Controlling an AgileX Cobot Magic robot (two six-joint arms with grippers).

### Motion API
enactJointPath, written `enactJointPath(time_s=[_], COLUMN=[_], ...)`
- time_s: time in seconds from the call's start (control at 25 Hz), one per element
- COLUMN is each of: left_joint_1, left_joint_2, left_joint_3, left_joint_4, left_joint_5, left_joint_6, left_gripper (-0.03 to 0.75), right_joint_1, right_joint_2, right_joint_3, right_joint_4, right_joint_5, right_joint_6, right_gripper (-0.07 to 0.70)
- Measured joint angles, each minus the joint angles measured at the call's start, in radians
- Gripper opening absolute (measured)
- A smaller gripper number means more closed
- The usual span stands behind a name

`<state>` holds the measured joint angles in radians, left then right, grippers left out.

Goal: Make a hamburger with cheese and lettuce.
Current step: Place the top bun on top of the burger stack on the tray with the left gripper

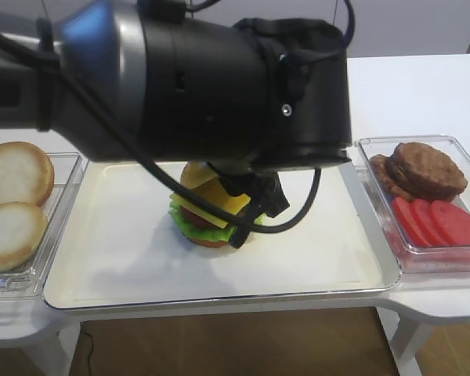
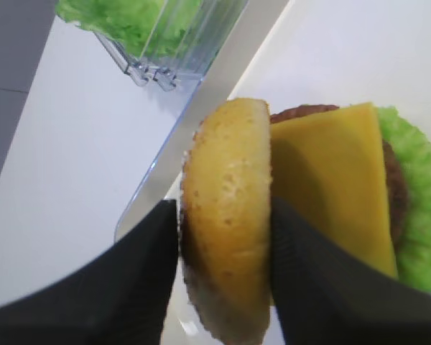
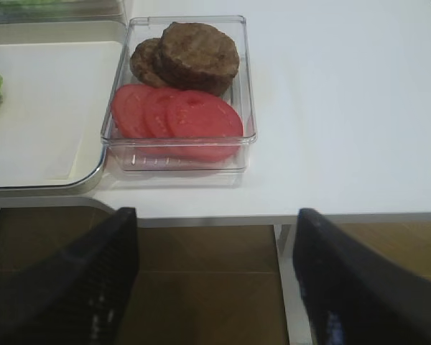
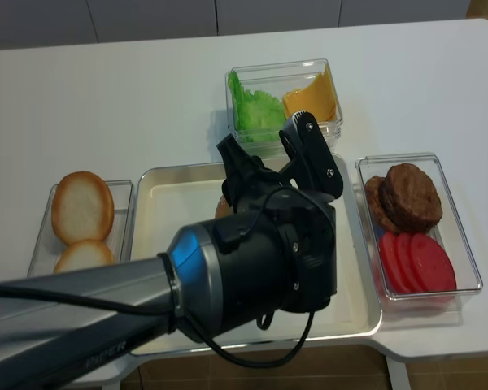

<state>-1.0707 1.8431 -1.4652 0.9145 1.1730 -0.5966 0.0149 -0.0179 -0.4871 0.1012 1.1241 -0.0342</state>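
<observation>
Bun top (image 2: 226,223) clamped on edge by left gripper (image 2: 223,237) | held tilted over cheese (image 2: 330,187) for capping hamburger (image 1: 211,211) | right gripper (image 3: 215,280) parted, idle.

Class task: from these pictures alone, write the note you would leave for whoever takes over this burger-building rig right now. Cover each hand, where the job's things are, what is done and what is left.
Left hand: fingers on either side of the top bun, held on edge over the stack; the grip looks light.
Right hand: open, empty, parked off the table edge near the patty and tomato box.
Hamburger: in the middle of the tray.
Done: lettuce, patty and cheese are stacked.
Left: lay the top bun flat on the cheese, release, withdraw.
</observation>
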Motion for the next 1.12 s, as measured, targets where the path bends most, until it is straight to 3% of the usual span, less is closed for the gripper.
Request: enactJointPath(time_s=[0.8, 1.12], left_joint_1=[0.0, 0.0], left_joint_2=[0.0, 0.0], left_joint_3=[0.0, 0.0], left_joint_4=[-0.082, -0.089], left_joint_5=[-0.016, -0.037], left_joint_6=[-0.029, -0.029], left_gripper=[0.346, 0.407], right_joint_1=[0.0, 0.0], right_joint_2=[0.0, 0.0], right_joint_3=[0.0, 0.0], right_joint_4=[0.0, 0.0], right_joint_5=[0.0, 0.0], right_joint_6=[0.0, 0.0], right_gripper=[0.508, 0.508])
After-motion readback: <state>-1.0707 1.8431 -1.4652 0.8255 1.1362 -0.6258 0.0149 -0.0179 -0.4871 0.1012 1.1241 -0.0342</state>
